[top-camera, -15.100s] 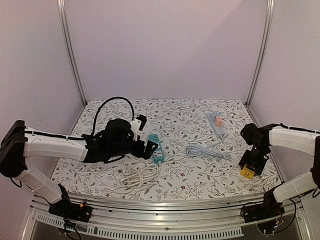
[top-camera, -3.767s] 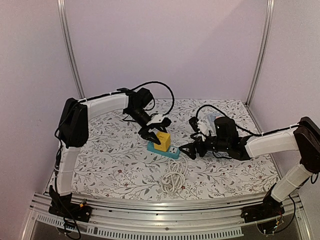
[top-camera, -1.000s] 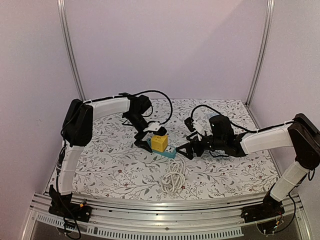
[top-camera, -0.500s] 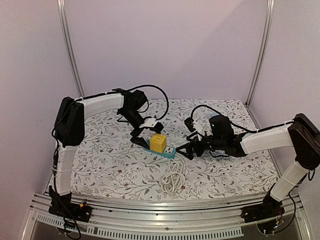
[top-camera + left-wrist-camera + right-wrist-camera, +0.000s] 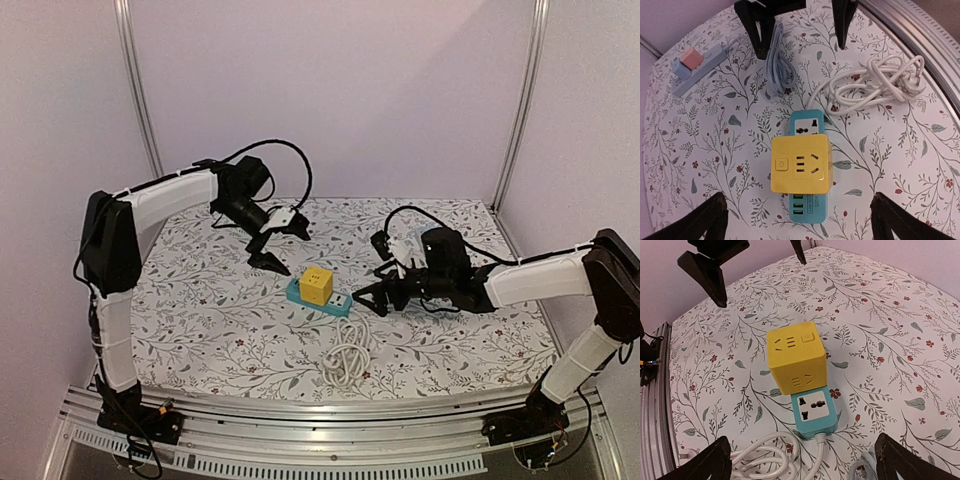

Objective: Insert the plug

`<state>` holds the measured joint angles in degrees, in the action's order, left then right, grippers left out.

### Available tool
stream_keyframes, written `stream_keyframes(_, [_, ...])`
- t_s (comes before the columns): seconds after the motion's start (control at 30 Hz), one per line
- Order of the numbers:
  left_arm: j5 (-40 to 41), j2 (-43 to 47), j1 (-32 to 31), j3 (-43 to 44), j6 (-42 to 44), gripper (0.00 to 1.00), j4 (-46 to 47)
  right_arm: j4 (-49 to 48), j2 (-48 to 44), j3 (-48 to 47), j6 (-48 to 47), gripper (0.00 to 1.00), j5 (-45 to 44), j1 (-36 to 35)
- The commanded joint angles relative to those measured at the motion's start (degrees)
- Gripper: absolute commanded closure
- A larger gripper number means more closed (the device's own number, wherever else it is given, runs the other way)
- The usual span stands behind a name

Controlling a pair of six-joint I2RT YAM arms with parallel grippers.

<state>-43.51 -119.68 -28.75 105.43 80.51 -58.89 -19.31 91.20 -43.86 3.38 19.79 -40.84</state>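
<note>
The plug is a yellow cube adapter (image 5: 318,286) standing upright on the teal power strip (image 5: 340,304) in the middle of the table. My left gripper (image 5: 283,245) hangs open behind and left of the cube, clear of it. My right gripper (image 5: 372,287) is open just right of the strip's cord end and touches nothing. The left wrist view looks straight down on the cube (image 5: 800,164) and strip (image 5: 809,124). In the right wrist view the cube (image 5: 796,357) covers the strip's far part, leaving one socket (image 5: 814,407) bare.
A coiled white cord (image 5: 347,360) runs from the strip toward the near edge. A grey power strip with a pink block (image 5: 697,65) and a coiled grey cable (image 5: 777,65) lie at the back right. A metal rail (image 5: 300,410) borders the near edge.
My left gripper has drawn up and back to the left, away from the yellow cube, which stays seated on the teal strip. The right arm has moved up and far to the left.
</note>
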Motion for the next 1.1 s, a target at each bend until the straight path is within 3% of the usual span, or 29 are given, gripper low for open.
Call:
stream_keyframes(0.0, [-2.9,4.2,2.0,-2.5,-4.4,0.01,3.9,0.7,-2.0,0.0,0.0,0.01,-1.9,0.1])
stream_keyframes(0.17, [0.5,9.6,2.8,-10.4,-19.5,0.00,19.2,0.6,-2.5,-1.3,0.7,0.01,-4.3,0.2])
stream_keyframes(0.37, [12.0,21.1,2.7,-28.0,-42.4,0.01,49.0,-0.3,-2.8,-3.2,1.4,0.01,-8.2,0.2])
stream_keyframes(0.5, [19.9,26.9,2.3,-35.8,-51.9,0.00,59.6,-1.4,-2.1,-5.3,2.4,0.01,-11.1,0.2])
stream_keyframes(0.7, [37.4,34.1,0.5,-42.5,-64.0,0.01,66.0,-4.6,0.0,-8.4,2.9,0.01,-14.4,0.2])
stream_keyframes(0.87, [57.2,38.9,0.0,-43.5,-79.8,0.01,62.1,-10.1,1.4,-9.3,2.6,0.01,-18.0,0.3])
stream_keyframes(0.97, [60.3,42.5,0.5,-44.8,-84.6,0.00,59.2,-13.7,1.9,-9.4,3.4,0.01,-18.9,0.5])
stream_keyframes(1.07, [58.3,46.0,2.6,-51.7,-87.3,0.01,65.1,-14.7,2.3,-10.6,5.7,0.01,-18.7,1.8])
